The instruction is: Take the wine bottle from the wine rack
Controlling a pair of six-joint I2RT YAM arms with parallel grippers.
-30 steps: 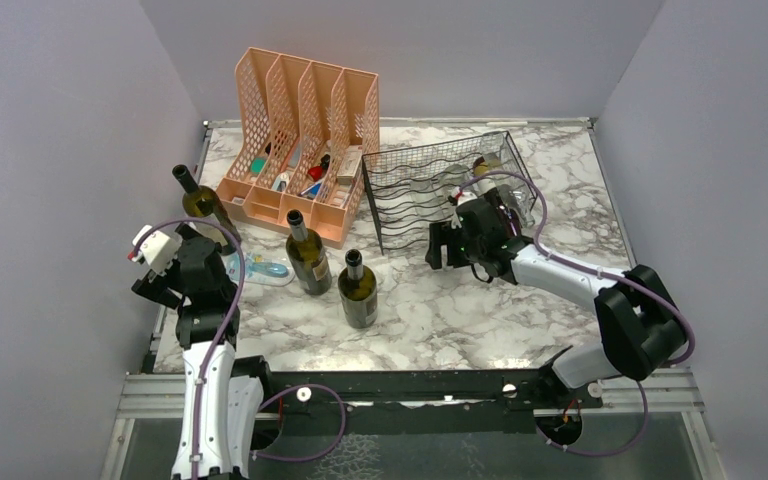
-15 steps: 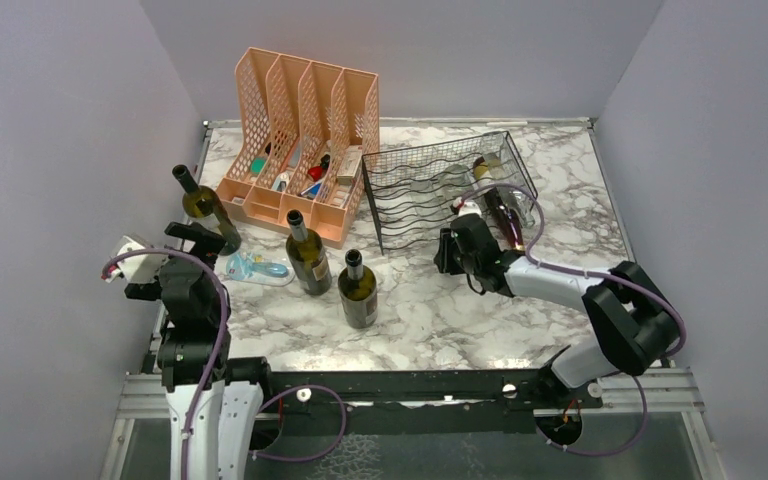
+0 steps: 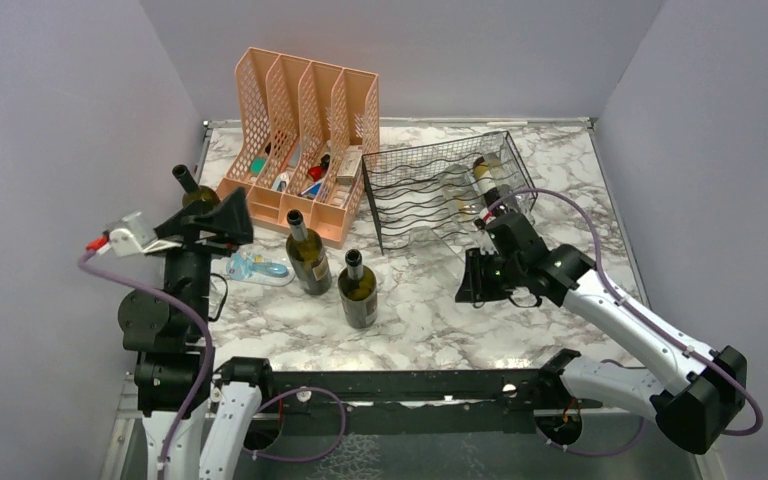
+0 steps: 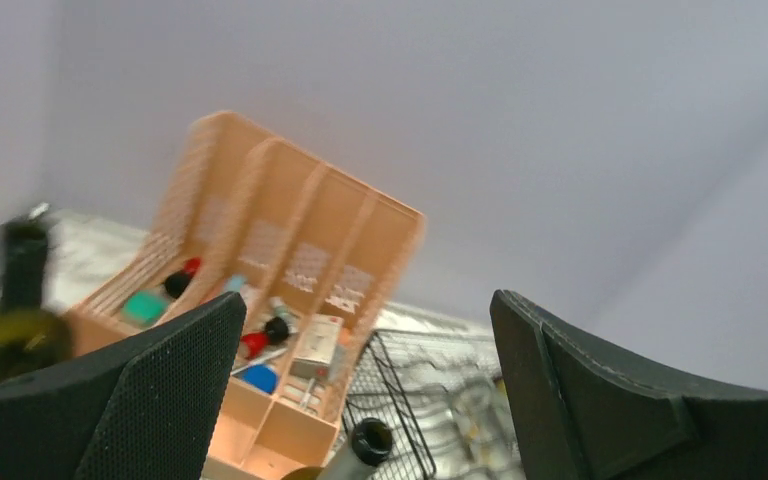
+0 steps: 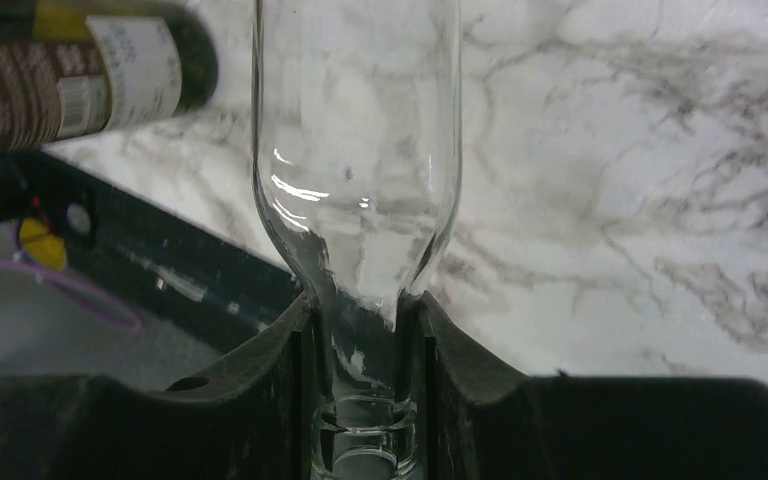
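In the right wrist view my right gripper [image 5: 365,312] is shut on the neck of a clear glass wine bottle [image 5: 358,130], whose body reaches out over the marble. From above, the right gripper [image 3: 472,278] hangs in front of the black wire wine rack [image 3: 430,190], off it; the clear bottle barely shows there. A dark labelled bottle [image 3: 491,184] still lies at the rack's right end. My left gripper [image 3: 205,222] is raised at the left, open and empty. Its wrist view looks between the wide-apart fingers [image 4: 160,390] at the rack [image 4: 410,400].
A peach file organiser [image 3: 300,135] with small items stands left of the rack. Two dark bottles [image 3: 307,255] [image 3: 358,290] stand mid-table, and a green one [image 3: 192,192] stands behind my left gripper. A blue-white packet [image 3: 257,268] lies near them. Walls close in on three sides.
My right gripper shut on the clear bottle's neck and drew back from the rack toward the near edge. The left arm rose and tipped its open gripper up.
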